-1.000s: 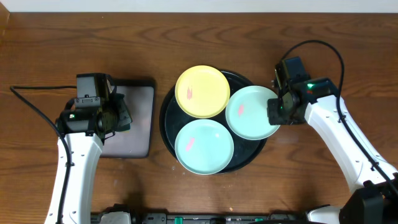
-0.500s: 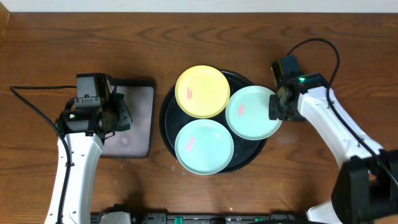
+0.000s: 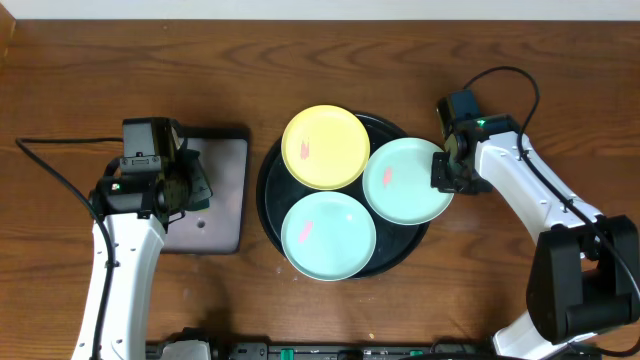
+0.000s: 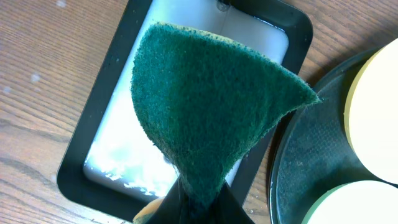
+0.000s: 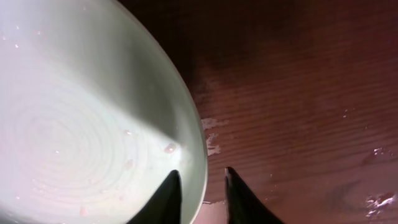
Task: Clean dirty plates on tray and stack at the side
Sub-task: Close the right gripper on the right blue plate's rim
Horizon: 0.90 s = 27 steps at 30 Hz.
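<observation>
Three plates lie on the round black tray [image 3: 268, 190]: a pale yellow plate [image 3: 325, 147] at the back, a mint plate [image 3: 328, 235] at the front and a mint plate [image 3: 405, 180] on the right, each with a pink smear. My right gripper [image 3: 443, 172] stands at the right plate's outer edge. In the right wrist view, its fingers [image 5: 200, 170] straddle that plate's rim [image 5: 193, 143], still a little apart, with a gap showing beside the outer finger. My left gripper [image 4: 202, 202] is shut on a dark green sponge [image 4: 211, 106], held above the small rectangular tray.
The rectangular black-rimmed tray [image 3: 220, 200] holding pale liquid sits left of the round tray. Bare brown table [image 5: 298, 93], with wet marks, lies right of the right-hand plate. The right arm's cable loops over the table's back right.
The right gripper's fingers have drawn closer together around the right mint plate's rim, and the wrist has shifted slightly. The left arm and the sponge have not moved.
</observation>
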{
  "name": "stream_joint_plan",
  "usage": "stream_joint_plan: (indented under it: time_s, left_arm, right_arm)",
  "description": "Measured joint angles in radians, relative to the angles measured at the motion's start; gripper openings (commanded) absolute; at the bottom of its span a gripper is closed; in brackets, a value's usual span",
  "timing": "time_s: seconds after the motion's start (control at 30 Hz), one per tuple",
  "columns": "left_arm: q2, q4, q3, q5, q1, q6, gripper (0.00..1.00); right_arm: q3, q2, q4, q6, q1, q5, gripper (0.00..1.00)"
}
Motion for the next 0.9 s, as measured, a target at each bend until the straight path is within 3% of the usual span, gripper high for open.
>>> stream_joint_plan:
  time_s: [0.2, 0.53, 0.7, 0.8, 0.9]
  left_arm:
    - [0.0, 0.0, 0.0, 0.0, 0.0, 0.0, 0.07]
    - [0.0, 0.0, 0.0, 0.0, 0.0, 0.0, 0.07]
    - [0.0, 0.0, 0.0, 0.0, 0.0, 0.0, 0.07]
    - [0.0, 0.001, 0.0, 0.0, 0.0, 0.0, 0.07]
    - [0.0, 0.002, 0.0, 0.0, 0.0, 0.0, 0.07]
  right_arm:
    - [-0.002, 0.0, 0.031, -0.021, 0.0, 0.001, 0.22]
    - [-0.014, 0.0, 0.054, -0.032, 0.0, 0.001, 0.22]
    - [-0.036, 0.0, 0.084, -0.045, 0.0, 0.002, 0.15]
    - [-0.045, 0.0, 0.084, -0.049, 0.0, 0.002, 0.04]
    - [-0.046, 0.0, 0.09, -0.05, 0.0, 0.005, 0.05]
